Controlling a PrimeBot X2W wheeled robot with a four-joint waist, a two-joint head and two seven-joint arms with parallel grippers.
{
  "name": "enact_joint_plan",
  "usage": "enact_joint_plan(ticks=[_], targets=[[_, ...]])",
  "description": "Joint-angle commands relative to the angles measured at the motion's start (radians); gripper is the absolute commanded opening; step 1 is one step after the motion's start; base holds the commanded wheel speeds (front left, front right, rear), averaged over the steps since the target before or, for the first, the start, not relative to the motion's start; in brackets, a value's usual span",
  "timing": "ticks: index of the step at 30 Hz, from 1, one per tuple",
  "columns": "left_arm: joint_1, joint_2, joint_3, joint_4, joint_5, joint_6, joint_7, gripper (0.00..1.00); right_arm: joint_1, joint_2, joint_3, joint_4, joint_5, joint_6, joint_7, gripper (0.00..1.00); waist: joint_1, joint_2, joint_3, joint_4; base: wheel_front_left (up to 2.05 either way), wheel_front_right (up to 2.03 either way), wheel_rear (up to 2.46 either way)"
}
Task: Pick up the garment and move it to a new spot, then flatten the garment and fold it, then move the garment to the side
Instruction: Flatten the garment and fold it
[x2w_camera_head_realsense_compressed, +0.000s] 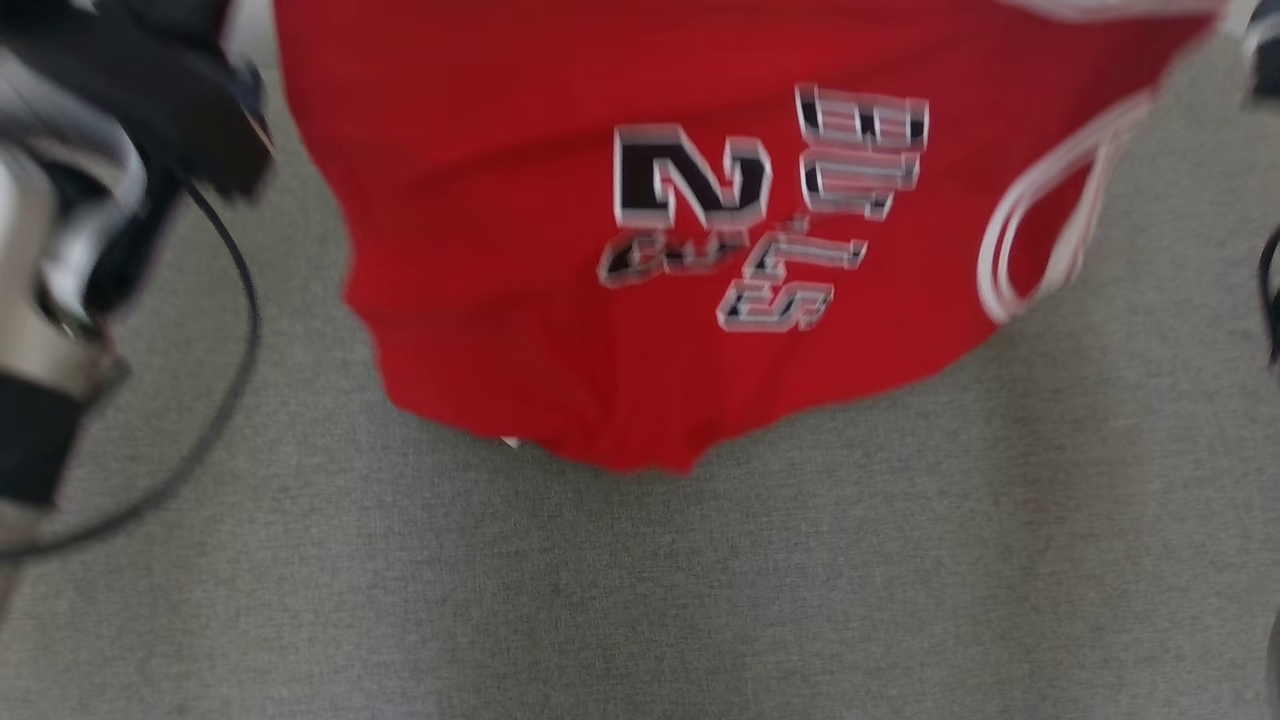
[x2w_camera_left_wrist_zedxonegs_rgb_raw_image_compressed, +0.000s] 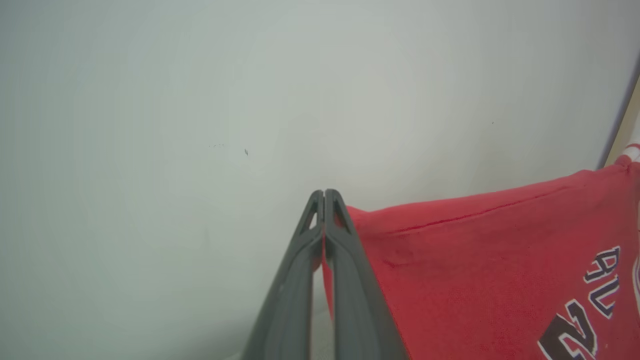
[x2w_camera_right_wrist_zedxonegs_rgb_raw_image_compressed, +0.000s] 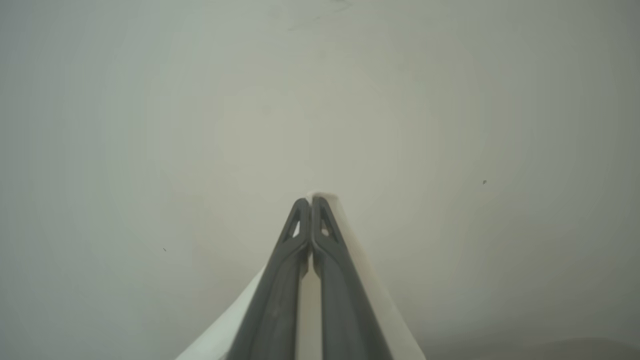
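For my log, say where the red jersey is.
The red jersey hangs upper-middle in the head view over the grey surface, a corner pinched by the left fingers.

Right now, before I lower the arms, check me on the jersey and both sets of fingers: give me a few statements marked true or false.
1. The left gripper is shut on the edge of the red jersey. True.
2. The right gripper stands open. False: it is shut on white fabric, likely the jersey's trim.
3. The jersey is folded into a neat stack. False: it is spread open, held up by its edge over the grey surface.
4. The jersey's print includes a black numeral 2 with a pale outline. True.
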Motion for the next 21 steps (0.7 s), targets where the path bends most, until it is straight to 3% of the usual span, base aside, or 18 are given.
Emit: enact_joint_plan(ticks=[1, 8, 11, 17, 21], targets=[[-0.085, 0.002, -0.003, 0.049, -0.020, 0.002, 0.016, 0.00, -0.100, -0.004, 0.019, 0.041, -0.001, -0.002, 0.010, 0.00, -0.0003, -0.0001, 0.111, 0.009, 0.00, 0.00, 0.00], [-0.421, -0.004, -0.021, 0.260, -0.049, 0.002, 0.015, 0.00, -0.495, 0.016, 0.023, 0.275, -0.006, -0.002, 0.014, 0.00, -0.0003, -0.0001, 0.186, 0.020, 0.00, 0.00, 0.00], [-0.502, -0.011, -0.037, 0.308, -0.051, 0.002, 0.001, 0.00, -0.586, 0.025, 0.029, 0.337, -0.027, -0.002, -0.001, 0.00, -0.0003, -0.0001, 0.198, 0.025, 0.00, 0.00, 0.00], [-0.791, -0.059, -0.094, 0.458, -0.060, 0.002, -0.060, 0.00, -0.899, 0.064, 0.013, 0.575, -0.122, -0.002, -0.108, 0.00, -0.0003, -0.0001, 0.241, 0.041, 0.00, 0.00, 0.00], [-0.899, -0.071, -0.123, 0.516, -0.068, 0.002, -0.096, 0.00, -1.005, 0.086, 0.024, 0.643, -0.164, -0.002, -0.160, 0.00, -0.0003, -0.0001, 0.264, 0.045, 0.00, 0.00, 0.00]])
